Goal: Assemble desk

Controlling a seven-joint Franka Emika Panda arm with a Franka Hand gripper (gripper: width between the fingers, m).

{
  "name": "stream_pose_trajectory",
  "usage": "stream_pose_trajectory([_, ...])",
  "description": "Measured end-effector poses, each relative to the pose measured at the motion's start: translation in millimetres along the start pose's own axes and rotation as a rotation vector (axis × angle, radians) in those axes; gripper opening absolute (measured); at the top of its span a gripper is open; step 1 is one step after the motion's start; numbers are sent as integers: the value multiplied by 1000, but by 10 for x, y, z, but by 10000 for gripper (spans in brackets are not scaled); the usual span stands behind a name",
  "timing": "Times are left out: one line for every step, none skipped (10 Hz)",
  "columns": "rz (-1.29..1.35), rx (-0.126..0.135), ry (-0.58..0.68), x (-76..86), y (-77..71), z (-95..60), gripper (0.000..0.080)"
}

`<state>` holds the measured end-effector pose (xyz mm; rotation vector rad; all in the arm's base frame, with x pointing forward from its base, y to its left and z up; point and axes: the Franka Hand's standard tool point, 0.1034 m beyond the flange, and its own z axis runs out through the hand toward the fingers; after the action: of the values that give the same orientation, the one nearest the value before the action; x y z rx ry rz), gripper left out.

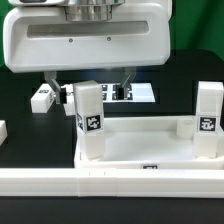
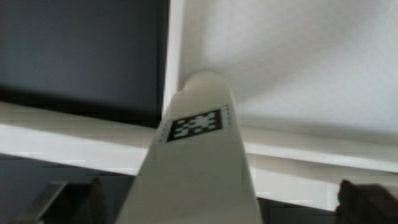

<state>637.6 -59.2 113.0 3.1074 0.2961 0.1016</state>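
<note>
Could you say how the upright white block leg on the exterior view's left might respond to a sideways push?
The upright white plastic block leg looks rigid, unlikely to flex. Tall and narrow, it may tip. Its smooth faces look slippery.

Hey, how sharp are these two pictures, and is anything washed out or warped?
Exterior view: even light, the white tabletop nearly washed out, the tags on its legs legible, the gripper looming soft at the top. Wrist view: blurred throughout, one leg stretched into a wedge by closeness, its tag soft, the fingers only dark smudges.
</note>
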Motion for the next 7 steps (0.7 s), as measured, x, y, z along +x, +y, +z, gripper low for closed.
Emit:
stream_pose_trajectory([-54, -2, -1, -4, 9, 0, 649])
stream_pose_trajectory([-57, 2, -9, -8, 5, -4, 649])
stream_pose_trajectory([-56, 2, -9, -9, 5, -1, 535])
stream_pose_trajectory([-56, 2, -9, -10, 5, 1, 403])
stream_pose_trajectory([-35, 3, -9, -10, 4, 1, 403])
stream_pose_trajectory([-36, 3, -9, -10, 4, 1, 288])
stream_pose_trajectory([-30, 3, -9, -10, 4, 1, 288])
